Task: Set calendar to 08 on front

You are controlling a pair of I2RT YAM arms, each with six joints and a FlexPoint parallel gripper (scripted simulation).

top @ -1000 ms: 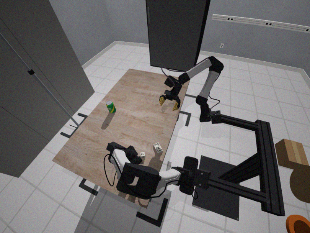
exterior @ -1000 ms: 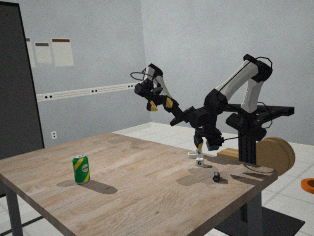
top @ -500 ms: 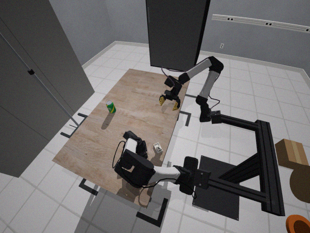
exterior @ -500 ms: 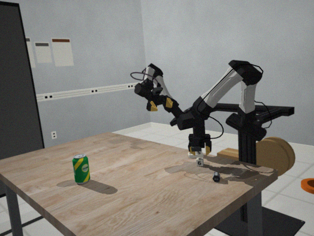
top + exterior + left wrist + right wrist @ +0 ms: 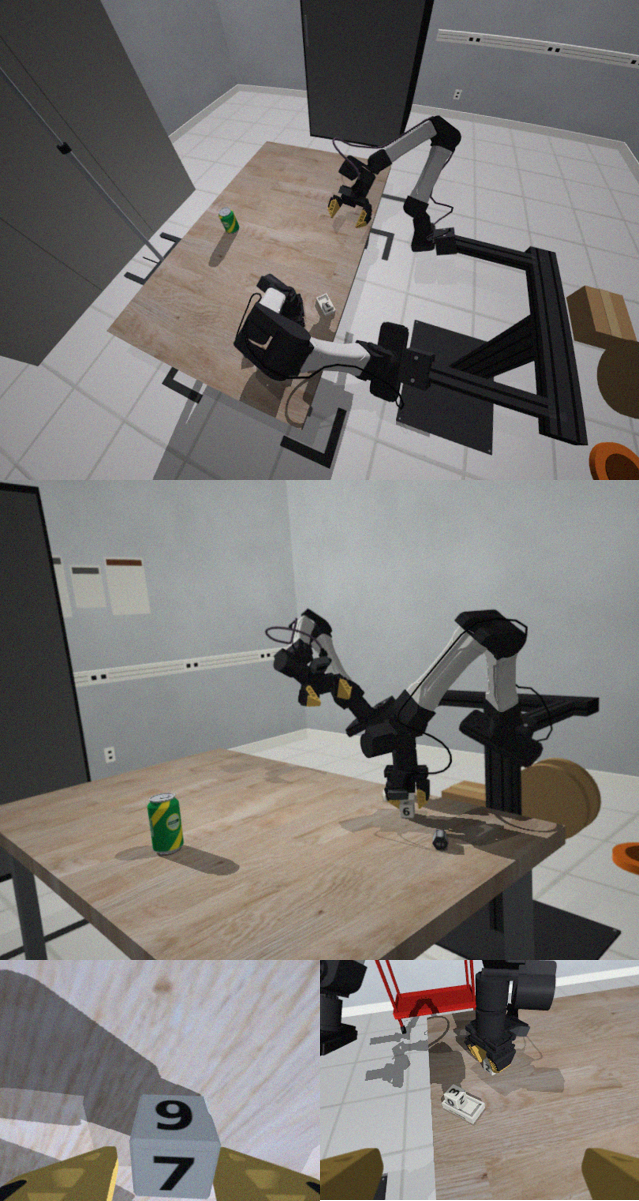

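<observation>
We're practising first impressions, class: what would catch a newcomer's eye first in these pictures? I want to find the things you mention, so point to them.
Probably the green-and-yellow can (image 5: 229,220) (image 5: 166,824), the brightest thing on the wooden table, standing upright well away from both arms. Next, perhaps, the left gripper (image 5: 407,804) (image 5: 163,1155) (image 5: 488,1066), pointing down with its yellow fingers either side of a numbered cube (image 5: 407,809) (image 5: 174,1146) (image 5: 490,1067). Beside it, a white tray (image 5: 323,301) (image 5: 474,1119) bears another cube (image 5: 326,305) (image 5: 455,1099).

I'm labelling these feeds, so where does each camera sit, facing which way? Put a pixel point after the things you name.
Top: above the table (image 5: 289,226) (image 5: 258,841) (image 5: 257,1019) (image 5: 557,1126), angled down; both arms show.
Exterior: beyond the can (image 5: 229,221) (image 5: 166,825), facing both arms.
Left wrist: on left arm, down at the 9/7 cube (image 5: 407,810) (image 5: 174,1150) (image 5: 489,1066); own fingertips.
Right wrist: on right arm, toward left gripper (image 5: 407,804) (image 5: 168,1148) (image 5: 490,1063); own fingertips.
Top and exterior share the can.
</observation>
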